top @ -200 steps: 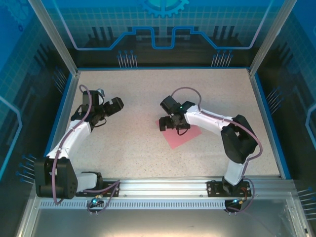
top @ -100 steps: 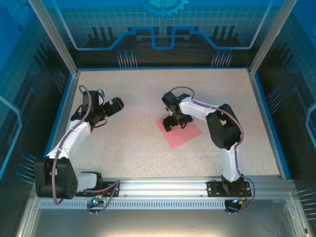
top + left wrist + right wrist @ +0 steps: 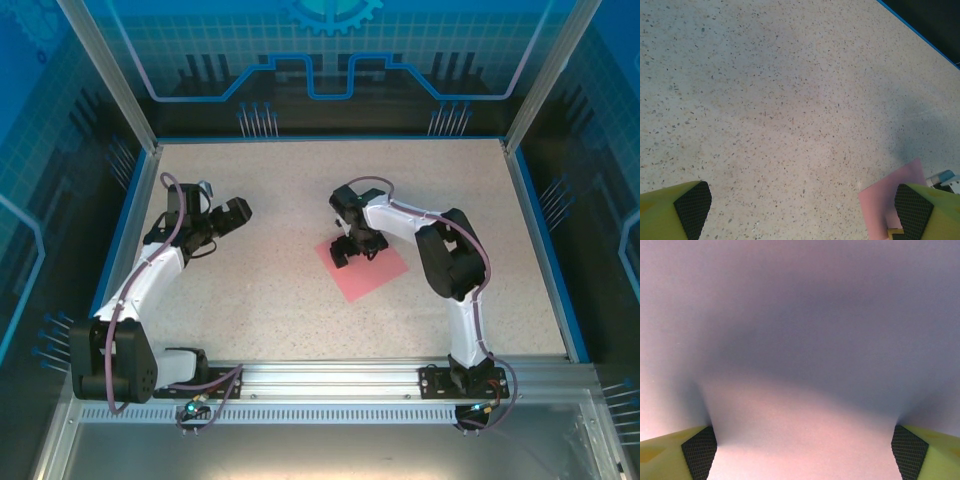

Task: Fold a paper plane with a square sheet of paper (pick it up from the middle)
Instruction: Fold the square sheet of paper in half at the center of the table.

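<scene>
Both hands gape open: my right hand (image 3: 345, 252) sits directly on the thin pink-red square sheet of paper (image 3: 374, 273), my left hand (image 3: 237, 213) well apart to its left.

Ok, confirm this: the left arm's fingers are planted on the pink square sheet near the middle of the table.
No, it's the right arm's fingers planted on the pink square sheet near the middle of the table, as the top external view shows.

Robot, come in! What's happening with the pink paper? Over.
Left gripper fingers open, away from paper. Right gripper fingers open, down on the square sheet of paper. Paper not folded yet. Nothing in the way.
</scene>
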Available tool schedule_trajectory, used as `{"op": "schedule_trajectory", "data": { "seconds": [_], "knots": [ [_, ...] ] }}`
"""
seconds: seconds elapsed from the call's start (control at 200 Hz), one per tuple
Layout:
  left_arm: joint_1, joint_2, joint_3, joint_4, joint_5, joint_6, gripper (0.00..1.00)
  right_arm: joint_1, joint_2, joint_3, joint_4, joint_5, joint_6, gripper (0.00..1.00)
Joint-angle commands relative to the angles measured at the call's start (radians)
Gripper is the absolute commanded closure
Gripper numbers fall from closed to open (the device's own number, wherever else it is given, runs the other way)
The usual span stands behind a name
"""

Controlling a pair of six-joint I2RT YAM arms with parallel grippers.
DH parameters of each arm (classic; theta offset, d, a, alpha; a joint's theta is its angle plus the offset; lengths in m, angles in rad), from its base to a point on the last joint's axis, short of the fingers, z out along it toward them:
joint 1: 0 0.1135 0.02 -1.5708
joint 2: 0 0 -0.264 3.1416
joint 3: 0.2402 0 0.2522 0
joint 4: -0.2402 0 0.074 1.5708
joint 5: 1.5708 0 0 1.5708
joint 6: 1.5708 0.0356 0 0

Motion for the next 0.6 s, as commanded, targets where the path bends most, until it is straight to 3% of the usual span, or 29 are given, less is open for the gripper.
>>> {"op": "schedule_trajectory", "data": {
  "seconds": [0.0, 0.315, 0.47, 0.595],
  "knots": [
    [-0.009, 0.009, 0.025, -0.023, 0.023, -0.009, 0.02, -0.022, 0.091, -0.033, -0.051, 0.063, 0.01, 0.1],
    [-0.009, 0.013, 0.017, -0.019, 0.045, -0.026, 0.01, -0.022, 0.082, -0.034, -0.03, 0.044, 0.025, 0.25],
    [-0.01, 0.016, -0.005, -0.001, 0.089, -0.058, 0.01, -0.022, -0.023, -0.036, 0.012, -0.087, 0.055, 0.53],
    [-0.025, 0.021, -0.036, 0.033, 0.133, -0.102, 0.01, -0.022, -0.148, -0.074, 0.123, -0.329, 0.115, 0.69]
  ]
}}
